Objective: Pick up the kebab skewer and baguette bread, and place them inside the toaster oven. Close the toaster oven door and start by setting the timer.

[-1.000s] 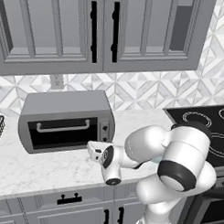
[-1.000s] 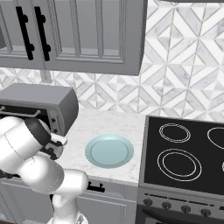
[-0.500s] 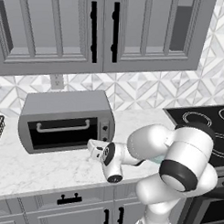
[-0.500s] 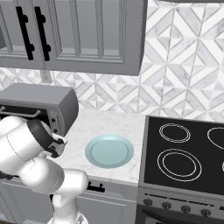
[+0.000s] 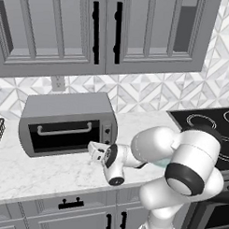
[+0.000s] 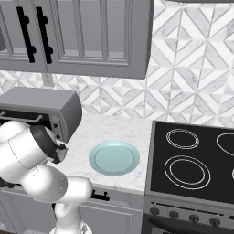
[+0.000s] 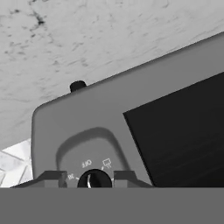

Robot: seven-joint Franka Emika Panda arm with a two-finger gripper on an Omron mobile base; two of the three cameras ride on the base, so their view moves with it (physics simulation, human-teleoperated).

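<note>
Jaws straddle a dark knob (image 7: 94, 180) narrowly in our hand view; whether they grip it we cannot tell. From our left base view, the gripper (image 5: 94, 148) meets the toaster oven (image 5: 69, 122), door (image 5: 64, 135) closed. Our right base view shows a plate (image 6: 114, 157) on the counter (image 6: 123, 130).

Even flat rendered light, faint soft shadows, sharp, no glare

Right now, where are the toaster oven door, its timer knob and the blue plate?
toaster oven door (image 5: 64, 138), left base view, dark glass.
timer knob (image 7: 93, 180), hand view, knob face.
blue plate (image 6: 114, 157), right base view, centre.
</note>
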